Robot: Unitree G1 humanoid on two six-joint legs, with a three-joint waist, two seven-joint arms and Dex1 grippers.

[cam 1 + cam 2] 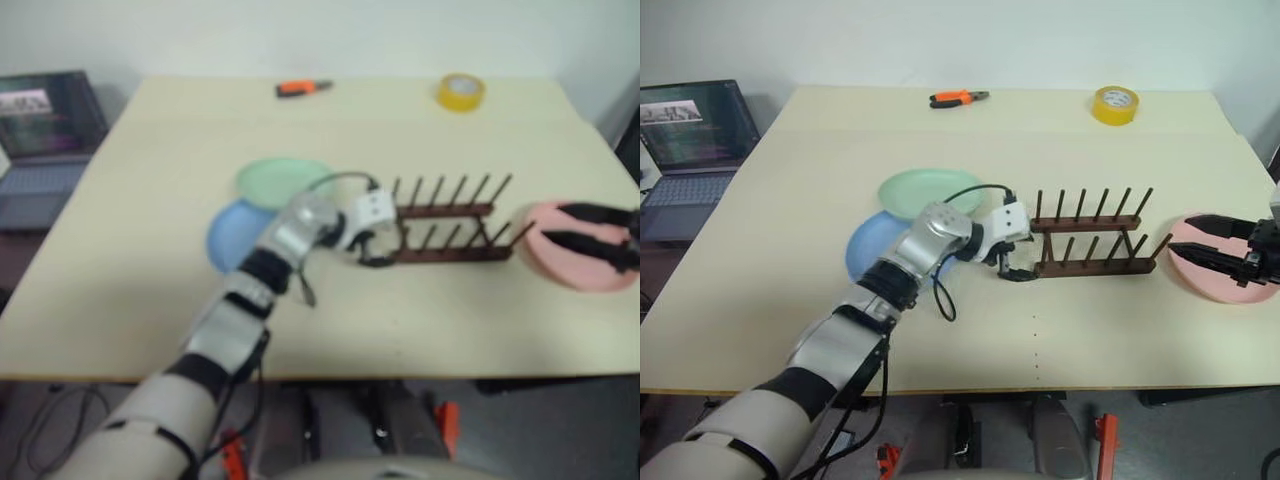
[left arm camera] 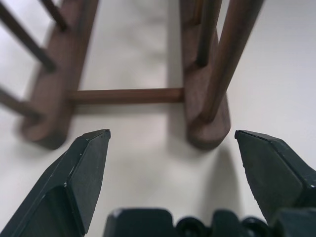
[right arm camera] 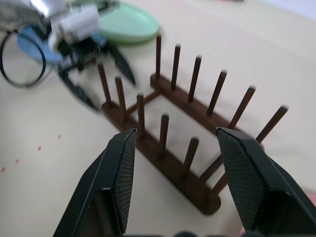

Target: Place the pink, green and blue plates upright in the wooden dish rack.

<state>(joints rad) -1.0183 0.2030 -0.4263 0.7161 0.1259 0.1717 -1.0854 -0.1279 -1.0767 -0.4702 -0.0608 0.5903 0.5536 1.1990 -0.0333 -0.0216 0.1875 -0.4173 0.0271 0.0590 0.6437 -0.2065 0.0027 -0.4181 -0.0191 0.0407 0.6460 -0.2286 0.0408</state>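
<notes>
At a cream table (image 1: 770, 250), the robot's left gripper (image 1: 1017, 268) hangs with its two black fingers spread wide and nothing between them, its tips just short of the near end of the wooden dish rack (image 1: 1092, 243). The wrist view shows both rail ends and the crossbar directly ahead of those fingers, the rack clear of either pad. The rack holds no plate; its thin pegs stand bare.

Behind that gripper, back along its arm, the green plate (image 1: 925, 192) lies flat on the table, and the blue plate (image 1: 868, 250) lies flat beside it, tucked partly under the green one's edge and partly hidden by the forearm.

At the far end of the rack, the right gripper (image 1: 1200, 241) hovers over the pink plate (image 1: 1220, 280), which lies flat on the table directly beneath it, just beyond the rack's last pegs. Its fingers stand parted, gripping nothing, pointing toward the rack.

Well beyond both grippers, at the table's back edge, sit a yellow tape roll (image 1: 1114, 104) and orange-handled pliers (image 1: 958, 98). An open laptop (image 1: 685, 150) rests off the table's side, past the left arm.
</notes>
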